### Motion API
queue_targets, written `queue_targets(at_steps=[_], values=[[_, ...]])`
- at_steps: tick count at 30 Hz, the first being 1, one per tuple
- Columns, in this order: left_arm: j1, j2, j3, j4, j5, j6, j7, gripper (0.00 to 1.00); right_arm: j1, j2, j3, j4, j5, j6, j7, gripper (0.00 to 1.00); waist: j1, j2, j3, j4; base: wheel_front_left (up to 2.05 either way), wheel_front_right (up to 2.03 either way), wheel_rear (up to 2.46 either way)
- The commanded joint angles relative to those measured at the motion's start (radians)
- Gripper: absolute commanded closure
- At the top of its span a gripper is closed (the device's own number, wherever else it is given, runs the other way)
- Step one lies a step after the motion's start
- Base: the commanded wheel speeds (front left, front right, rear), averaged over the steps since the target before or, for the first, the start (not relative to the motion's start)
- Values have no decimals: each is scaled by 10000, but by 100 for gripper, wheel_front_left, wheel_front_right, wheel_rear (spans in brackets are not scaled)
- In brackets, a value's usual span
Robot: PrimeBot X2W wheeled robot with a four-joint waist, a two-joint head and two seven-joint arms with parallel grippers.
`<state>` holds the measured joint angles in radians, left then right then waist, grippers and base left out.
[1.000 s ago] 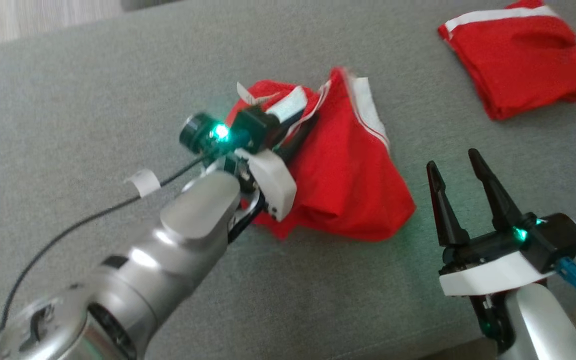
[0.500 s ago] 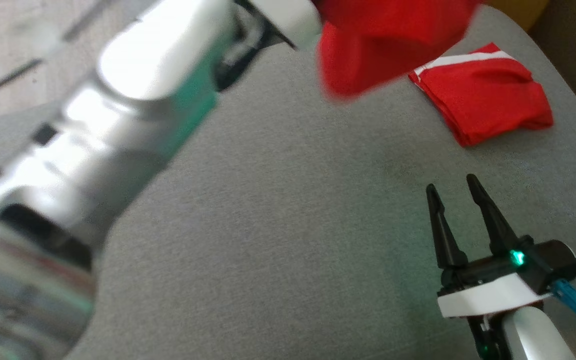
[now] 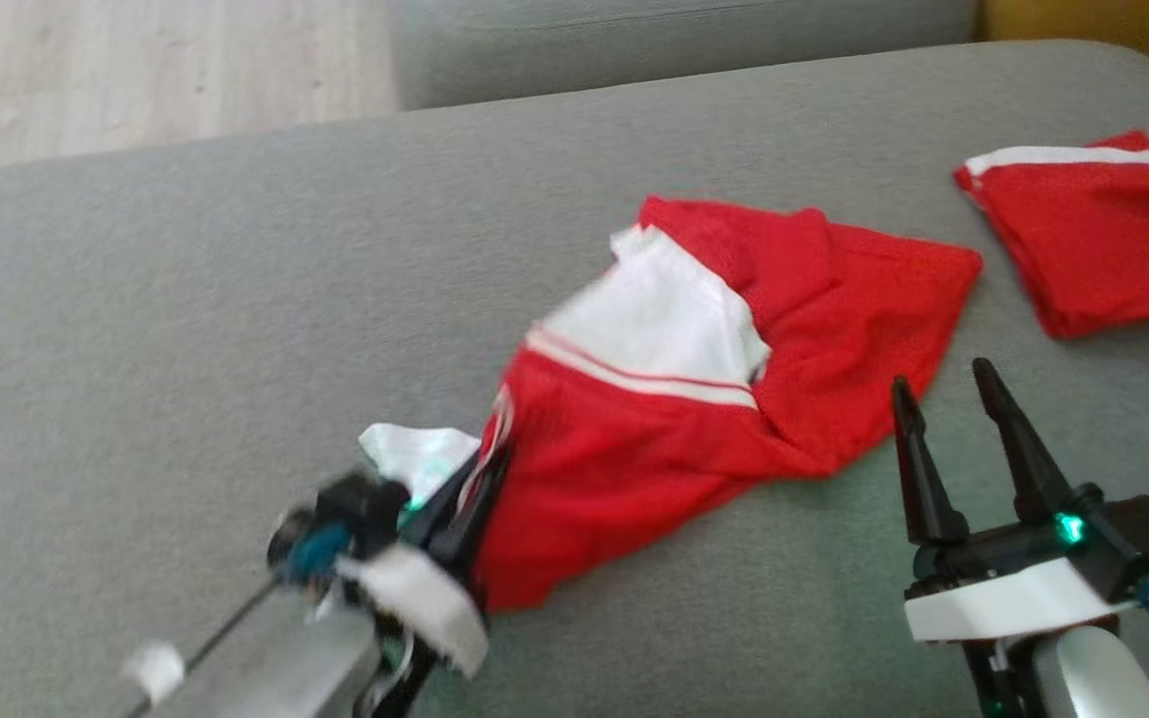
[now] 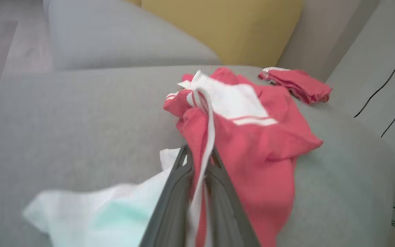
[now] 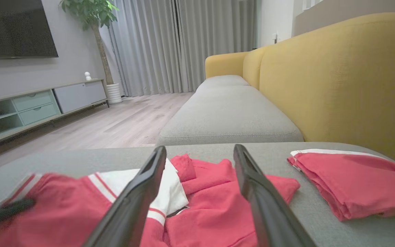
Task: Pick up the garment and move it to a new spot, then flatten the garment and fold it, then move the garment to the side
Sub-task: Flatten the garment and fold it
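The crumpled red mesh garment [image 3: 654,449], with a white panel and white stripes, lies spread across the middle of the grey fabric sofa cushion [image 3: 186,319]. Its near-left edge is pinched by the left gripper [image 3: 480,484], whose two dark fingers are clenched on a white-striped hem low over the cushion. A white flap [image 3: 415,454] of cloth bunches just beside them. The right gripper [image 3: 940,379] hovers released, jaws wide and holding nothing, just beside the garment's right edge. A folded red garment [image 3: 1083,239] with a white band rests close by at the far right, near the yellow sofa backrest [image 5: 338,75]
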<state>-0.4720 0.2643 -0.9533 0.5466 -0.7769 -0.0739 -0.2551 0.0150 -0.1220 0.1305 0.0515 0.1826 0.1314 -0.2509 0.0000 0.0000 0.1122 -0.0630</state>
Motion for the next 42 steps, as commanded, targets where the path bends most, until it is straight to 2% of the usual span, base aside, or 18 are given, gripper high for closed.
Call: queue_targets(at_steps=[1, 4, 5, 6, 10, 16, 20, 25, 29, 34, 42], values=[[-397, 94, 746, -363, 250, 77, -65, 100, -92, -172, 136, -358, -84, -7, -109, 0, 0, 0, 80, 216, 0, 0, 0], [708, -168, 1691, -585, 910, 19, -65, 100, -18, -209, 91, -324, -105, -7, -109, 0, 0, 0, -68, 466, 0, 0, 0], [882, -205, 1863, -640, 1067, -15, -66, 54, 8, -207, 111, -310, -110, -7, -109, 0, 0, 0, -120, 506, 0, 0, 0], [1012, -218, 2020, -708, 1233, -33, -66, 0, 27, -203, 134, -293, -114, -7, -109, 0, 0, 0, -174, 532, 0, 0, 0], [1197, -125, 2281, -948, 1708, -73, -66, 0, 66, -198, 194, -259, -108, -7, -109, 0, 0, 0, -276, 552, 0, 0, 0], [341, 216, 2268, -1308, 2531, 433, 317, 0, 90, -281, 191, -349, -88, -7, -109, 0, 0, 0, -78, 589, 0, 0, 0], [-1318, -258, 1990, -1227, 3045, 597, 1270, 0, -87, -416, 176, -461, -99, -7, -109, 0, 0, 0, 549, 502, 0, 0, 0], [-3179, -1399, 1529, -83, 3202, 158, 2131, 0, -397, -659, 149, -614, -139, -7, -109, 0, 0, 0, 1533, 381, 0, 0, 0], [-4458, -1947, 1150, 1285, 3160, -186, 2357, 0, -721, -823, 143, -729, -164, -7, -109, 0, 0, 0, 2259, 155, 0, 0, 0], [-5487, -2127, 635, 2758, 2850, -404, 2348, 0, -1010, -922, 153, -802, -143, -7, -109, 0, 0, 0, 2905, -206, 0, 0, 0], [-6191, -2138, -729, 2963, 1677, -547, 2076, 0, -1166, -883, 180, -787, -105, -7, -109, 0, 0, 0, 3403, -540, 0, 0, 0]])
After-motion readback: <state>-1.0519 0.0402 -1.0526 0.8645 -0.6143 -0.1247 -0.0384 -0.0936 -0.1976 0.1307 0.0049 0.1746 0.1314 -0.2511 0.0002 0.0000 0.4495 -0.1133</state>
